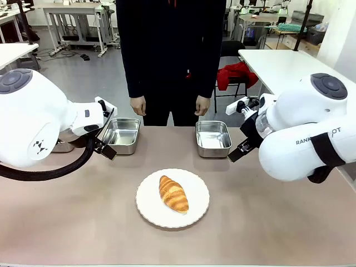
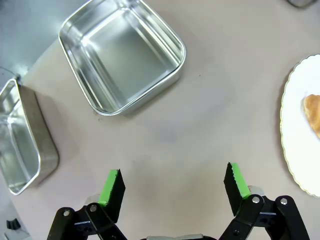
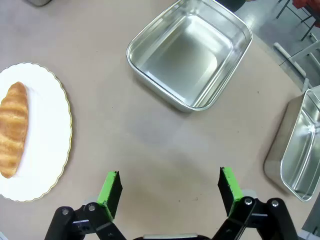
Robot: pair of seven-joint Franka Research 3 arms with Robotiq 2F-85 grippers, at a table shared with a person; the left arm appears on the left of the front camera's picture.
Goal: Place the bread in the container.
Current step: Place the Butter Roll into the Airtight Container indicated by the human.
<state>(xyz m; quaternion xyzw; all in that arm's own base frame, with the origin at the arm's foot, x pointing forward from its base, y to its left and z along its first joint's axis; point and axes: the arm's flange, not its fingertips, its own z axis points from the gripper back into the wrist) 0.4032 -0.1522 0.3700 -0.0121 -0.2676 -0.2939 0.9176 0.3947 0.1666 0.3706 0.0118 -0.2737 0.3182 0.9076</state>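
Eyeing a golden-brown, ridged croissant (image 1: 173, 193) on a round white plate (image 1: 148, 209), left gripper (image 2: 174, 172) and right gripper (image 3: 169, 174) both gaping wide, empty.

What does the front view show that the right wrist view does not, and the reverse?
The front view adds the person at the far side and the left arm. The right wrist view adds the green pads of the open right gripper and a second steel tray. Both show the croissant on the white plate and one empty steel tray.

You've got one bread (image 1: 173, 193), one plate (image 1: 147, 207), four trays (image 2: 120, 55) (image 2: 20, 150) (image 3: 192, 50) (image 3: 300, 150), two grippers (image 2: 172, 182) (image 3: 170, 185) and one person (image 1: 169, 55).
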